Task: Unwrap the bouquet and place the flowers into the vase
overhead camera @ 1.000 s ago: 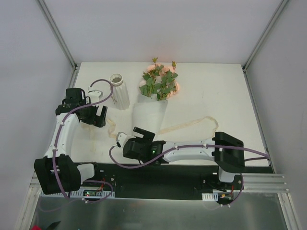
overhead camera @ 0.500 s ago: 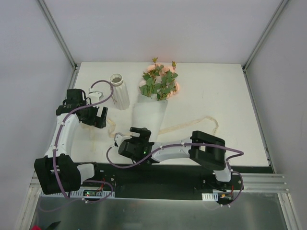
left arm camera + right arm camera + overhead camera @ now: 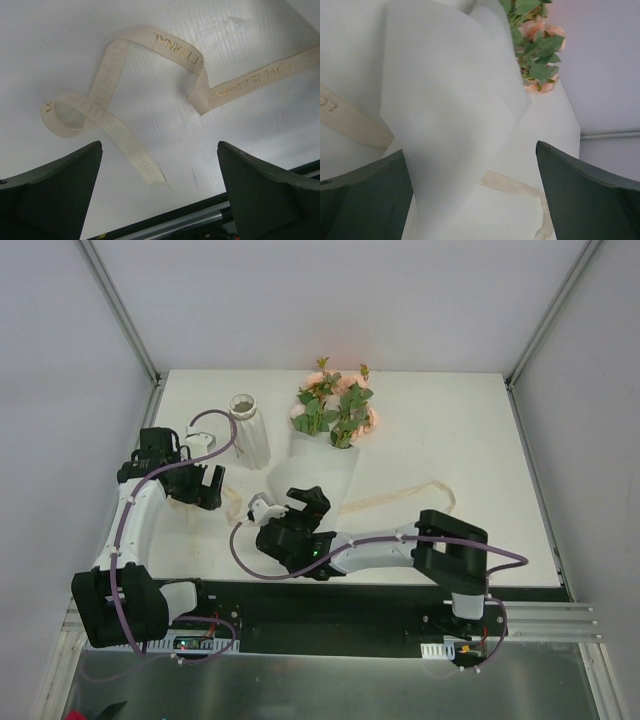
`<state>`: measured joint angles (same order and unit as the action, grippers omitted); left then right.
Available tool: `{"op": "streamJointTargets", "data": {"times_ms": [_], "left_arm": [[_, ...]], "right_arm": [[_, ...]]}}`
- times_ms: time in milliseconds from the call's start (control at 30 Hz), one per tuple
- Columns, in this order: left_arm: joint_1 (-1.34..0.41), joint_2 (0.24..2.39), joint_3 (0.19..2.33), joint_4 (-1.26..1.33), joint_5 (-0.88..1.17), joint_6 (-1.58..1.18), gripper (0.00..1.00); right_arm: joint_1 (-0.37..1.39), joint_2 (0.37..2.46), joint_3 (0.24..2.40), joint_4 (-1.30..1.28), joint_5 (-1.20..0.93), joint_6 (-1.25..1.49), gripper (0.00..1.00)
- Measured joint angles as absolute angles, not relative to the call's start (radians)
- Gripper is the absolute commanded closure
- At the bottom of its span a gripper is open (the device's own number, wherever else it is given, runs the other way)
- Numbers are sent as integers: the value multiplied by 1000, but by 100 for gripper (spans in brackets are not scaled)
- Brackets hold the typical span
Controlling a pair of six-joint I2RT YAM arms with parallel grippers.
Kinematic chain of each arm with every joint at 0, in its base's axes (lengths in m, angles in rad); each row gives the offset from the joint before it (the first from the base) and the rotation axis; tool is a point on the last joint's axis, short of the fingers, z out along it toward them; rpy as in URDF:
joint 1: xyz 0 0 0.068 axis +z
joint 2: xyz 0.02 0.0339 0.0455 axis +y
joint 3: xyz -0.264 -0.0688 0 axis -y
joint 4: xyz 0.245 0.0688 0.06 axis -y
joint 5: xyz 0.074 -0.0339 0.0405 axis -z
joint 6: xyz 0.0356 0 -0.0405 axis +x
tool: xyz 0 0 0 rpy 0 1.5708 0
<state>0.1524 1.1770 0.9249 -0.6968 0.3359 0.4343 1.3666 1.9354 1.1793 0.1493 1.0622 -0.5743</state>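
The left arm [image 3: 128,525] and the right arm [image 3: 385,548] share white rounded shells and blocky black joint housings. A purple cable [image 3: 213,418] loops along each. Just behind the right pincer [image 3: 290,502] glows a small green light [image 3: 318,553]. The left pincer [image 3: 160,192] has dark, wedge-shaped fingers [image 3: 55,190].

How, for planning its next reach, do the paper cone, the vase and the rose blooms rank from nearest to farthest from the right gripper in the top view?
1. paper cone: just beyond the right gripper.
2. vase: farther back, to the left.
3. rose blooms: farthest back, at the cone's mouth.
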Motion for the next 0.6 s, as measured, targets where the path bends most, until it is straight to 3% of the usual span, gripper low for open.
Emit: {"op": "streamJointTargets", "data": {"times_ms": [367,500,600], "left_arm": [[152,1175,925,-697,336,438,1],[152,1168,925,-697,336,443,1],[152,1158,926,-698,336,455,1]], "right_arm": [[1419,1599,1076,58,1277,-304,0],[1406,1544,1086,-281,1335,27,0],[1399,1535,1144,-744,1366,507,0]]}}
